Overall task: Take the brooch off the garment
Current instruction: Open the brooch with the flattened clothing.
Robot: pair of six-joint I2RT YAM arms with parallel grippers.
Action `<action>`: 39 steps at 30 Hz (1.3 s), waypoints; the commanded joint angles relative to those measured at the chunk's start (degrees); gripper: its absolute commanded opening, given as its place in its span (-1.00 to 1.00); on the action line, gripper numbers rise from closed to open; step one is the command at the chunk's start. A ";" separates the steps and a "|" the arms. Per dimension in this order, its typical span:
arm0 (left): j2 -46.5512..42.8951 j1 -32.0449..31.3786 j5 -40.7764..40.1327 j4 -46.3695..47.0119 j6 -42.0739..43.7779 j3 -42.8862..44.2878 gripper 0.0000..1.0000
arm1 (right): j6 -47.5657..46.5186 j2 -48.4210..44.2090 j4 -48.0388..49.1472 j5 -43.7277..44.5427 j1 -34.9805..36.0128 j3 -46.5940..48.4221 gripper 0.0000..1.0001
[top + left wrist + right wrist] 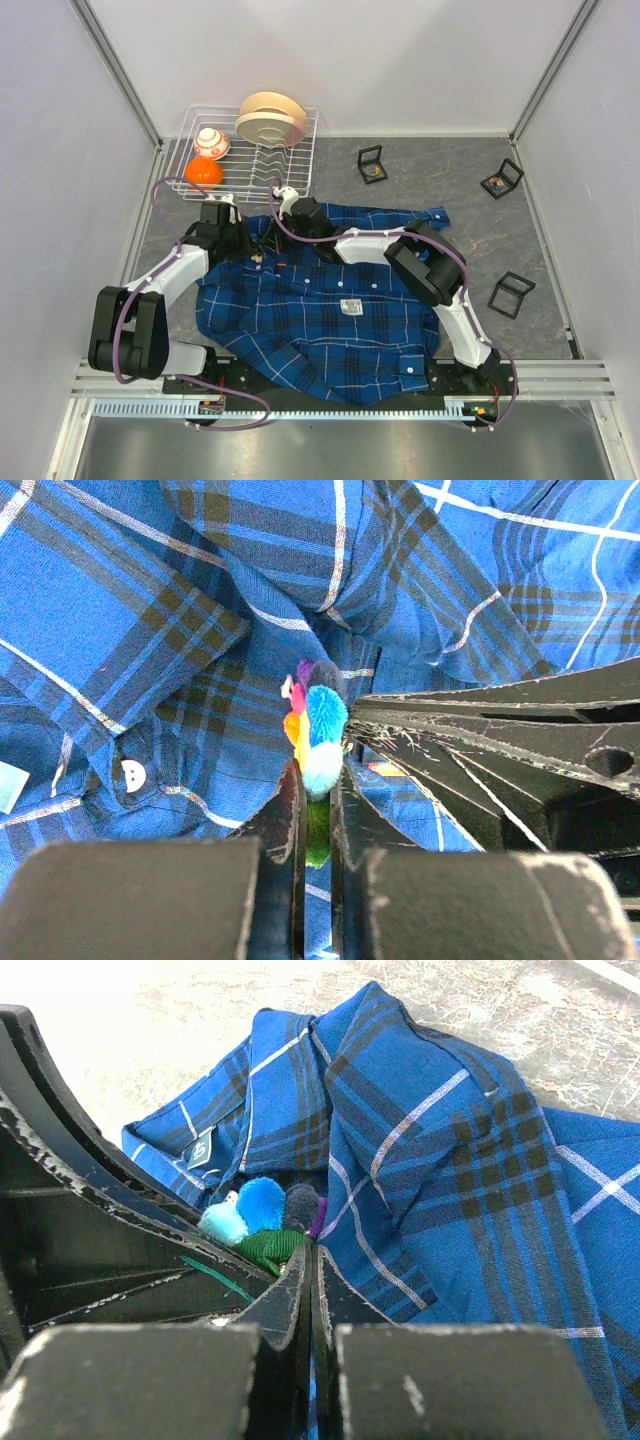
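Note:
The garment (330, 320) is a dark-blue plaid shirt spread over the table between the arms. Near its collar sits the brooch (262, 257), a cluster of coloured pom-poms. In the left wrist view my left gripper (318, 775) is shut on the brooch (325, 730), its green part pinched between the jaws. My right gripper (311, 1252) comes in from the other side, shut, its tips against the green edge of the brooch (260, 1215) and a fold of the garment (480, 1180). Whether it pinches anything thin I cannot tell.
A white wire dish rack (290, 125) stands at the back left, holding a cream plate stack (270, 118), an orange bowl (204, 172) and a white-and-orange bowl (211, 143). Three small black frames (371, 165), (502, 180), (512, 294) lie on the right. Walls close in both sides.

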 commanded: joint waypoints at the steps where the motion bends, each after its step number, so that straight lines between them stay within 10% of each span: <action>1: -2.03 0.18 1.75 2.30 2.14 1.13 -0.96 | -0.64 0.66 1.40 -0.15 0.52 1.43 -1.00; 39: 5.87 0.27 2.45 -11.15 1.79 10.71 -0.96 | -12.33 -5.49 -2.55 6.45 3.85 -1.64 -0.89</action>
